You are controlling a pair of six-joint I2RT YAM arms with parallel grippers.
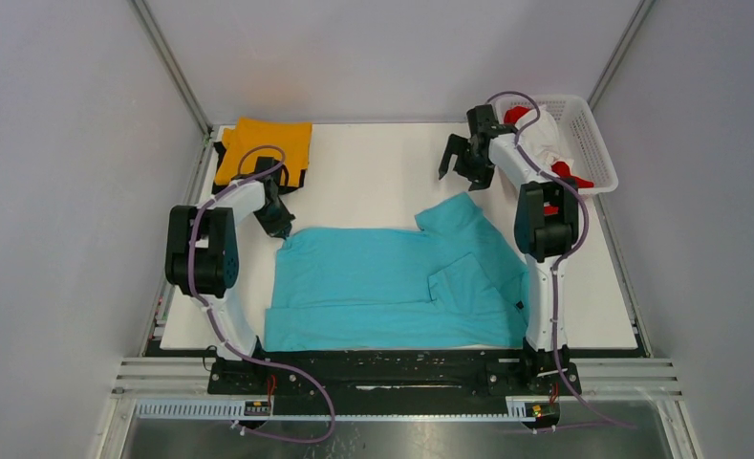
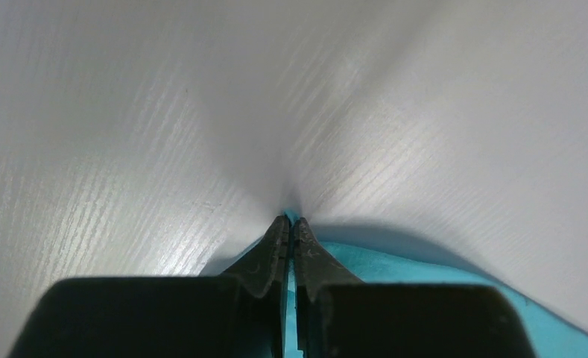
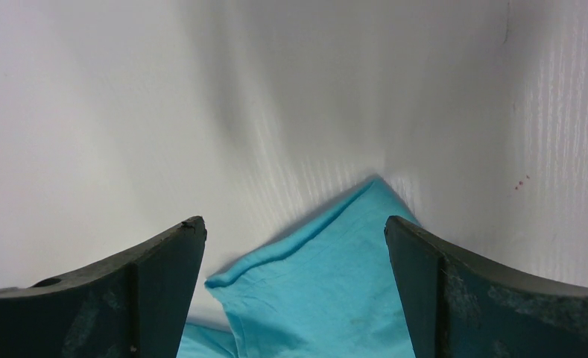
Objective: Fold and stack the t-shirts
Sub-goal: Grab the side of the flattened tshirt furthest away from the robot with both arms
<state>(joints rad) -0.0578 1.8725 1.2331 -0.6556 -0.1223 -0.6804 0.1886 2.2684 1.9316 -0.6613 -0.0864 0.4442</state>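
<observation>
A turquoise t-shirt (image 1: 392,287) lies spread on the white table, its right part folded over with a sleeve pointing to the back. My left gripper (image 1: 282,229) is shut on the shirt's back left corner (image 2: 294,218), low on the table. My right gripper (image 1: 457,164) is open and empty above the table, just behind the shirt's sleeve (image 3: 328,276), which shows between its jaws. A folded orange t-shirt (image 1: 263,148) lies on a black one (image 1: 291,180) at the back left. Red (image 1: 518,115) and white (image 1: 545,143) shirts lie in the basket.
A white plastic lattice basket (image 1: 588,129) stands at the back right corner. Grey walls enclose the table on three sides. Bare white table (image 1: 373,172) shows between the orange stack and the right gripper.
</observation>
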